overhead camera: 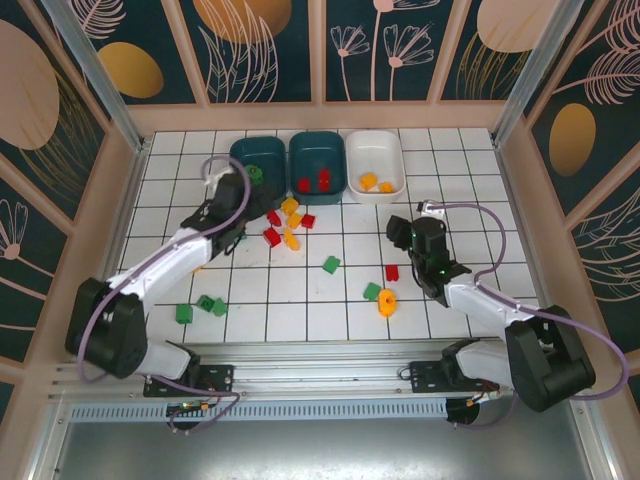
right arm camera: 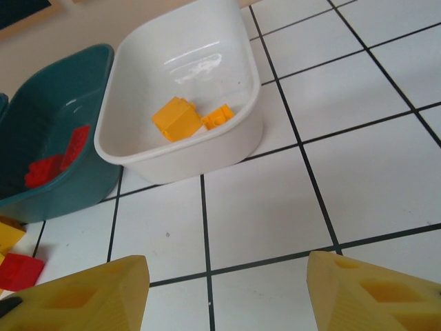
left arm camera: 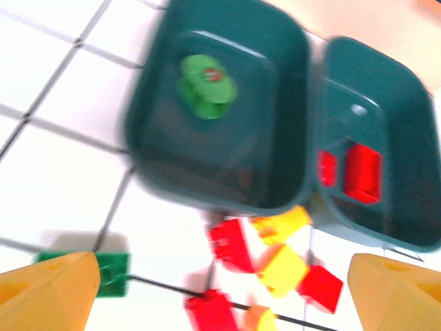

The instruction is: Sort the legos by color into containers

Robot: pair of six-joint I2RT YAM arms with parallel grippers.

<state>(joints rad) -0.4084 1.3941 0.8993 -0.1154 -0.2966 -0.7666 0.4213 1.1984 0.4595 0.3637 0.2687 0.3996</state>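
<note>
Top view, closest to the bases: three green legos point(overhead camera: 205, 303) sit bunched front left on the tiled table point(overhead camera: 470, 190). Mid-front there are two more green, one red and one yellow-orange, all loose, the last three just left of the right arm. Right gripper point(right arm camera: 227, 276): claw released, fingers apart over bare tile, nothing between them, facing the white tub point(right arm camera: 131, 148). Left gripper point(left arm camera: 220, 276): also released, fingers spread wide, nothing grasped, hanging over the mixed cluster just in front of the left teal tub point(left arm camera: 145, 138). The cluster has three red legos point(overhead camera: 271, 236) and three yellow-orange legos point(overhead camera: 291, 239), touching or nearly so. The left wrist view picks up one more green brick point(left arm camera: 103, 272) beside its left finger, where the top view has the left arm across that area. Far row, three tubs side by side. The left teal tub holds one green piece, blurred in the wrist view. The middle teal tub point(overhead camera: 317, 155) holds two red. The white tub holds two yellow-orange, sharp in the right wrist view but small blobs from above. Counts: green seven (six loose, one binned), red six (four loose, two binned), yellow-orange seven (five loose, one of them partly hidden beside the left arm, two binned).
</note>
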